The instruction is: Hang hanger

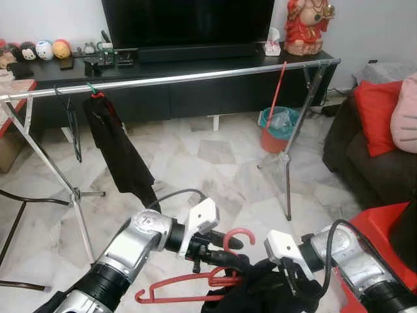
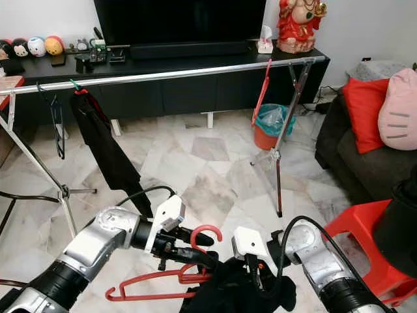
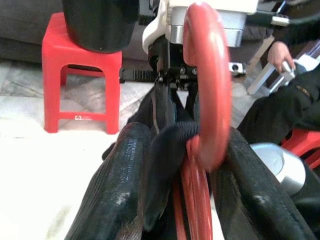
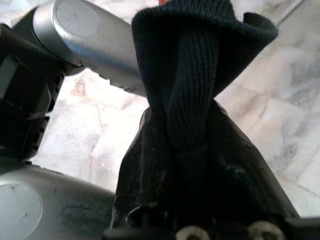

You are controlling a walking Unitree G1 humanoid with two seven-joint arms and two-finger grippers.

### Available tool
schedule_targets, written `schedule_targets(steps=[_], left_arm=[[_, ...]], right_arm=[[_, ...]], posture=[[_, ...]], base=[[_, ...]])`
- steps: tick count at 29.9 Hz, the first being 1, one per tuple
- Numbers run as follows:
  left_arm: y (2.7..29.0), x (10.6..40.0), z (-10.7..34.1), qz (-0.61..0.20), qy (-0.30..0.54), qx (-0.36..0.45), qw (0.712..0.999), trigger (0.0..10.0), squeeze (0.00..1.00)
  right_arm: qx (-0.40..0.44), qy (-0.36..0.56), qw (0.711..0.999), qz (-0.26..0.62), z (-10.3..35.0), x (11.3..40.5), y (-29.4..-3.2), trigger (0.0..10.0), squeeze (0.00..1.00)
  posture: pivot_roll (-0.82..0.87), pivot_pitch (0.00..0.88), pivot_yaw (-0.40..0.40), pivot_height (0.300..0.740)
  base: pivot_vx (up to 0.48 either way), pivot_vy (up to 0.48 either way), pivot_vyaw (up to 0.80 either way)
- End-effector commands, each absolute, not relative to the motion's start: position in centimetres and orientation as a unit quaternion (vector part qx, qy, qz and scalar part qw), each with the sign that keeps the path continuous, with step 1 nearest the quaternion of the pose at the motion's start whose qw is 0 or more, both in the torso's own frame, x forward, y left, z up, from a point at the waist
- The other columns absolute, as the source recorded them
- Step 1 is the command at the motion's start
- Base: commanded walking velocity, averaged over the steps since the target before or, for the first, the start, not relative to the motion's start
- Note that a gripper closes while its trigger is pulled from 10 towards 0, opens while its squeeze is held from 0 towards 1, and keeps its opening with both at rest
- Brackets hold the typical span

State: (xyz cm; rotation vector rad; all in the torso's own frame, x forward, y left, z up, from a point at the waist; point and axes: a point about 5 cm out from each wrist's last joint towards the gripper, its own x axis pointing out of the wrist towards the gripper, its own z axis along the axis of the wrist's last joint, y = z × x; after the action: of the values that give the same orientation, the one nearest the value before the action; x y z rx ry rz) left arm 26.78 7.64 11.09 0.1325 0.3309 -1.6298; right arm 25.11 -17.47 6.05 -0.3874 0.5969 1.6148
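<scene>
I have the red hanger (image 1: 195, 283) with its neck between the open fingers of my left gripper (image 1: 225, 255), low and well short of the rail (image 1: 195, 75); its hook points up toward the rail, its bar lying level; my right gripper (image 1: 293, 282) is closed on the black garment (image 1: 260, 293) beside it.

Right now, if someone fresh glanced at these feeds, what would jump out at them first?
The red hanger stands out low in front, the left gripper open around it near its hook, with a black garment bunched on it and pinched by the right gripper. Behind, a long silver clothes rail crosses the room, with a black garment already hanging near its left end.
</scene>
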Motion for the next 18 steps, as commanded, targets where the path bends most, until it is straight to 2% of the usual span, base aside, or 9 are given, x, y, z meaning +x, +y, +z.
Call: schedule_targets(steps=[1, 7, 8, 11, 12, 14, 15, 18], left_arm=[[8.6, 27.2, 11.5, -0.719, 0.148, 0.088, 0.674, 10.0, 1.00], [9.8, 27.4, 10.8, -0.707, 0.171, 0.115, 0.676, 10.0, 1.00], [10.1, 27.5, 10.7, -0.700, 0.172, 0.118, 0.683, 10.0, 0.18], [10.3, 27.6, 10.7, -0.696, 0.173, 0.120, 0.687, 10.0, 0.18], [10.7, 28.0, 10.5, -0.680, 0.175, 0.125, 0.701, 10.0, 0.00], [11.7, 29.1, 10.3, -0.633, 0.172, 0.137, 0.742, 10.0, 0.00], [11.7, 29.1, 10.3, -0.633, 0.172, 0.137, 0.742, 10.0, 0.00], [13.4, 30.7, 10.5, -0.563, 0.161, 0.138, 0.798, 10.0, 0.00]], right_arm=[[-0.185, 0.260, 0.637, 0.701, 6.2, 25.3, -17.9, 0.0, 0.00], [-0.202, 0.260, 0.660, 0.675, 6.1, 25.9, -18.4, 0.0, 0.00], [-0.204, 0.259, 0.669, 0.666, 6.2, 26.1, -18.6, 0.0, 0.00], [-0.206, 0.259, 0.674, 0.661, 6.2, 26.3, -18.7, 0.0, 0.00], [-0.213, 0.256, 0.686, 0.648, 6.2, 26.6, -18.9, 0.0, 0.00], [-0.225, 0.253, 0.702, 0.626, 6.4, 27.1, -19.5, 0.0, 0.00], [-0.225, 0.253, 0.702, 0.626, 6.4, 27.1, -19.5, 0.0, 0.00], [-0.231, 0.258, 0.710, 0.614, 6.4, 27.2, -20.2, 0.0, 0.00]], posture=[[0.02, 0.011, -0.017, 0.740], [0.02, 0.015, -0.015, 0.740], [0.02, 0.016, -0.015, 0.740], [0.02, 0.016, -0.015, 0.740], [0.02, 0.016, -0.013, 0.740], [0.02, 0.018, -0.011, 0.740], [0.02, 0.018, -0.011, 0.740], [0.02, 0.021, -0.010, 0.740]], base=[[0.000, 0.000, 0.00], [0.000, 0.000, 0.00], [0.000, 0.000, 0.00], [0.000, 0.000, 0.00], [0.000, 0.000, 0.00], [0.000, 0.000, 0.00], [0.000, 0.000, 0.00], [0.000, 0.000, 0.00]])
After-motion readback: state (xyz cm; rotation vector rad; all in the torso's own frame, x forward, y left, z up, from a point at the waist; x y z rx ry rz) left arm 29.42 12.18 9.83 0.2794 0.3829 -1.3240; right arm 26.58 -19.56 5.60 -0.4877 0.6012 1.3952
